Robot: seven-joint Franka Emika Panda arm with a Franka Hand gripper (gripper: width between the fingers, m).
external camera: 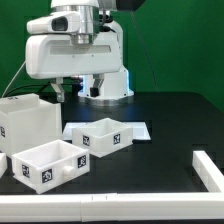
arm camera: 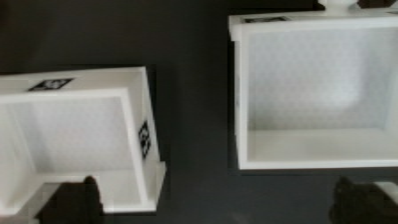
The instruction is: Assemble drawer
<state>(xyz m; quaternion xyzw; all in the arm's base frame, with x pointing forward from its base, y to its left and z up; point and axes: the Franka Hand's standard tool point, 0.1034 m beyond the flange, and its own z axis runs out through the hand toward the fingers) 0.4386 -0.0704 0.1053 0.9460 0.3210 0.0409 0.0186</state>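
The white casing (external camera: 26, 122) stands at the exterior view's left. One shallow tray (external camera: 100, 135) lies in the middle and a second tray (external camera: 48, 163) lies nearer the front; all carry black-and-white tags. My gripper (external camera: 80, 92) hangs open and empty above the table, behind the casing and the middle tray. In the wrist view the gripper (arm camera: 217, 205) is wide open, with dark fingertips (arm camera: 71, 203) at both sides over the black table. A tray (arm camera: 320, 100) lies on one side of the gap and the second tray, with tags, on the other.
The marker board (external camera: 138, 129) lies flat under the middle tray. A white rail (external camera: 208, 168) borders the table at the front and the exterior view's right. The robot's white base (external camera: 105, 85) stands at the back before a green backdrop.
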